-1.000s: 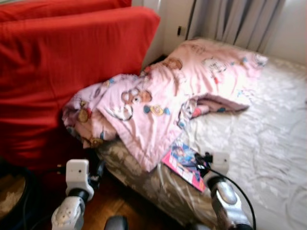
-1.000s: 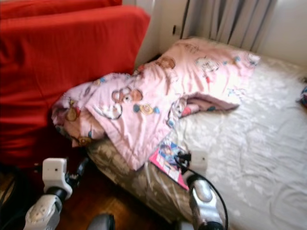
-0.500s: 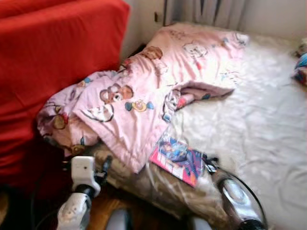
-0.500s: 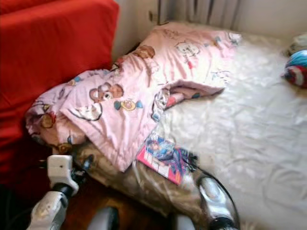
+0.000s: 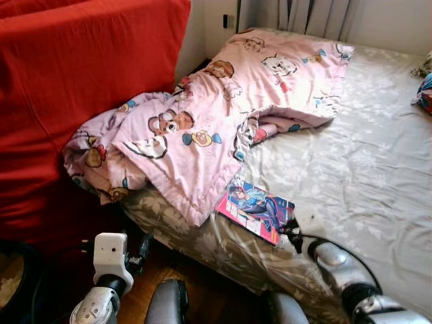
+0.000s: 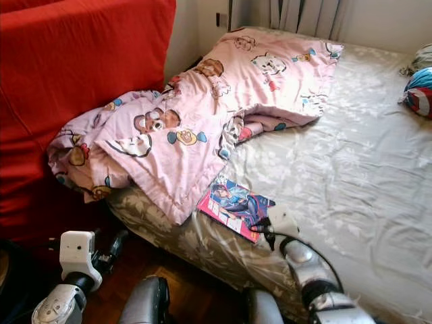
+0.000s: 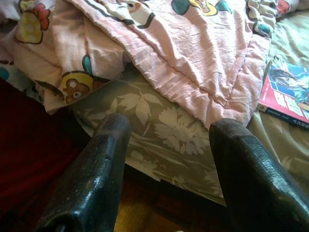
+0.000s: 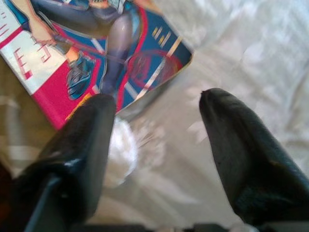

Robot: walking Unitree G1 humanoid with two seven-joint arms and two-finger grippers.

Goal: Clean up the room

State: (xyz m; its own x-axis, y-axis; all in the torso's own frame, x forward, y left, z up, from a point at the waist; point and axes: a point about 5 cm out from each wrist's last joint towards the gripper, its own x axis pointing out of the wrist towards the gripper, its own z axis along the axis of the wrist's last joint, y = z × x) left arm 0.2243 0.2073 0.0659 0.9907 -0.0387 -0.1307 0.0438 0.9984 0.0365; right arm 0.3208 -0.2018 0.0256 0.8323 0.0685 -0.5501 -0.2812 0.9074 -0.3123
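Lying flat near the front edge of the bed (image 5: 378, 155), a comic book (image 5: 255, 207) with a red and blue cover sits just beside the lower hem of a crumpled pink cartoon-print quilt (image 5: 223, 115), one corner tucked close against the quilt's border. The right gripper (image 8: 157, 128) hovers over the book's near corner with its two black fingers (image 8: 87, 145) spread apart and grasping nothing; the right wrist view shows one finger above the cover's red edge and the other over the pale floral sheet, with only part of the printed figure on the cover visible there, while the head views show it whole. From the head camera the right arm reaches in from below, its fingertips just short of the book. The left gripper (image 7: 169, 159) hangs low by the bed's side, jaws parted and empty; its wrist view reveals the leaf-patterned mattress side under the overhanging quilt and a strip of wooden floor (image 7: 145, 215) beneath. The right eye view takes in a blue and red ball (image 6: 418, 91) at the far edge of the bed. A red cover (image 5: 81, 94) drapes the furniture on the left, and grey curtains (image 5: 314, 13) hang behind the bed.
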